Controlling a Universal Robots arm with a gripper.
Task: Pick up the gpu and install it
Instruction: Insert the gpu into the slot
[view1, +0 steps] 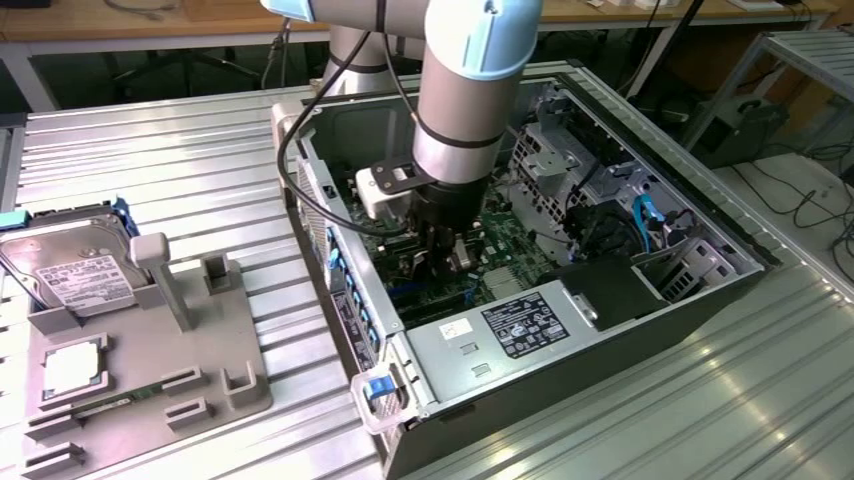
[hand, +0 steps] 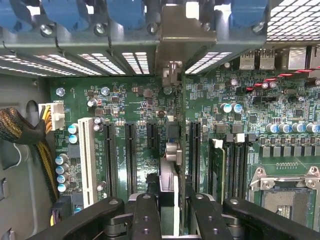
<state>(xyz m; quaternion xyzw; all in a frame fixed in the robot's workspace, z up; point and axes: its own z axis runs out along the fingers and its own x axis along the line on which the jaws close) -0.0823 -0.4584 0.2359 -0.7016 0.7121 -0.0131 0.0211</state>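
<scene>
- Your exterior view looks down from above and off to one side, taking in the open computer case (view1: 534, 250) and the arm (view1: 461, 90).
- Your wrist view sits close over the green board (hand: 140, 130), facing straight down inside that case.
- Both views share the board (view1: 501, 245).

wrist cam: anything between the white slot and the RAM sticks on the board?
Yes. In the wrist view, black expansion slots and the gpu, edge-on in the pincer, lie between the white slot and the RAM sticks.

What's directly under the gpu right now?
The gpu, edge-on in the gripper, stands over the green motherboard, between black expansion slots. Its lower edge and whatever lies beneath it are covered by the card itself.
</scene>
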